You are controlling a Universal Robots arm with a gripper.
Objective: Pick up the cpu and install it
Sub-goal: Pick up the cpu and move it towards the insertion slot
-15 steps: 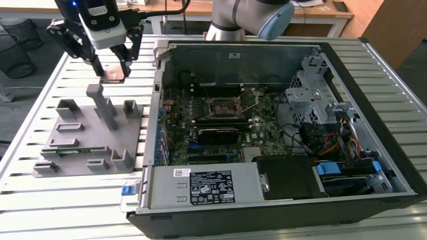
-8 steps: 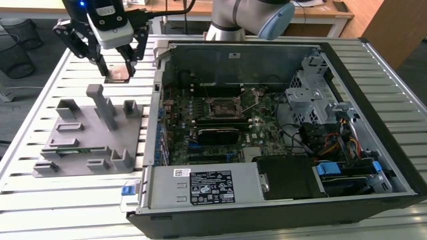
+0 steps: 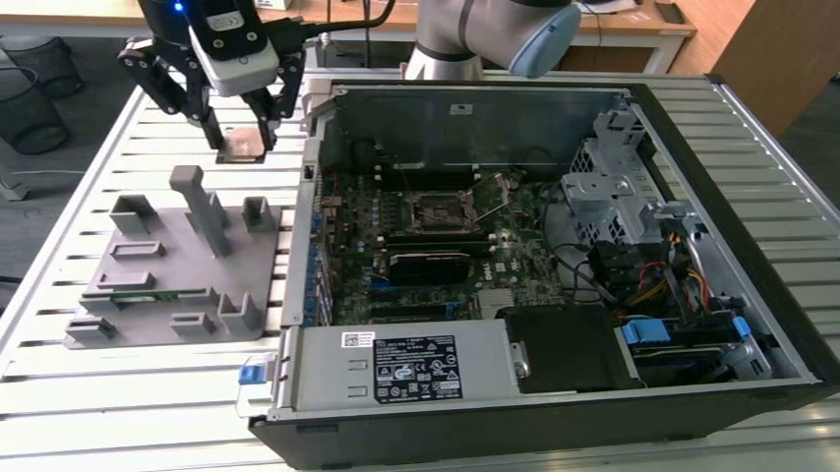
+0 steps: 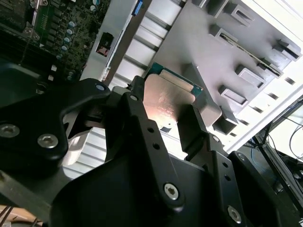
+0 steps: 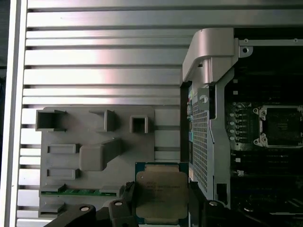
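One cpu (image 5: 161, 189) level, metal lid up, clamped in claw (image 5: 162, 203) over table (image 5: 94, 61).

Worktop (image 3: 157, 403): pale aluminium slats, dark grooves between, bright glare on slats toward 11 o'clock in exterior view. Floor (image 3: 24, 231): dark grey, beyond worktop edge at 9 o'clock. Two black wire-mesh bins (image 3: 30, 113) standing on floor at 10 o'clock. Light wooden desk (image 3: 617, 25) behind at 1 o'clock. Brown wooden panel (image 3: 774, 59) at 2 o'clock. Light even, shadows soft.
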